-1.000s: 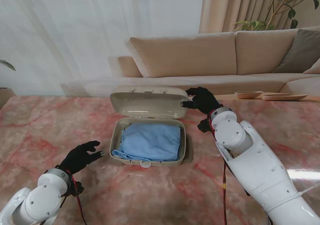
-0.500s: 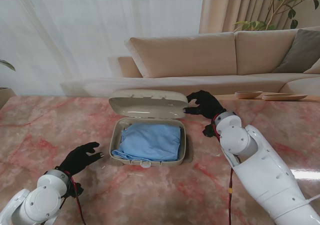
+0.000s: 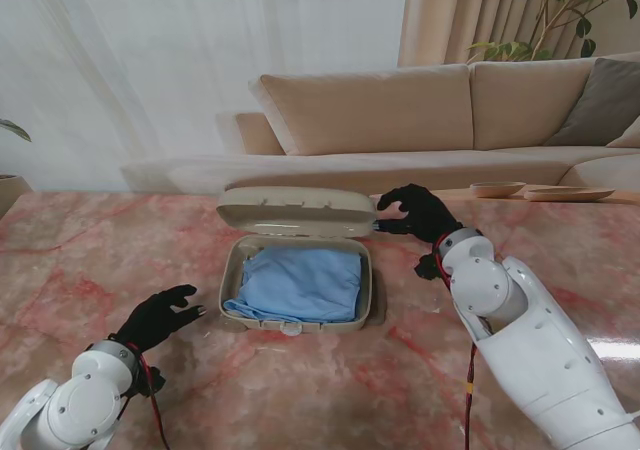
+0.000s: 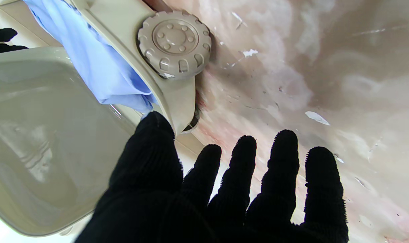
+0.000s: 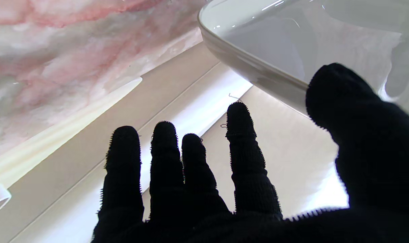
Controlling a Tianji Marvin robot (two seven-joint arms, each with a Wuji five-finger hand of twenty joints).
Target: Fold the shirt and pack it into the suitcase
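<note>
**Lid coming down on the packed shirt**

I read this as the closing step: the shirt (image 3: 300, 282) lies folded inside the case (image 3: 296, 322), so only the lid (image 3: 297, 212) is left to shut.

My right hand (image 3: 415, 211) sits at the lid's right end, fingers (image 5: 244, 135) spread and curved, thumb by the rim. It grips nothing that I can confirm; it looks placed to push the lid over, not to pinch it. From the right wrist I see the 4 fingers apart against the pale background, with the lid's glossy rim running just past the thumb.

My left hand (image 3: 158, 315) hovers over the table (image 3: 90, 250), near the case's left corner but apart from it, fingers (image 4: 282, 152) splayed and holding nothing. I judge it is waiting clear, ready to steady the shell.

The case is smooth beige moulded plastic with rounded corners; a ribbed, studded wheel (image 4: 174, 44) shows at 1 corner. The shirt is soft pale-blue cloth, and a fold sags over the rim there, which could catch in the seam. The table is polished pink-veined marble.
</note>
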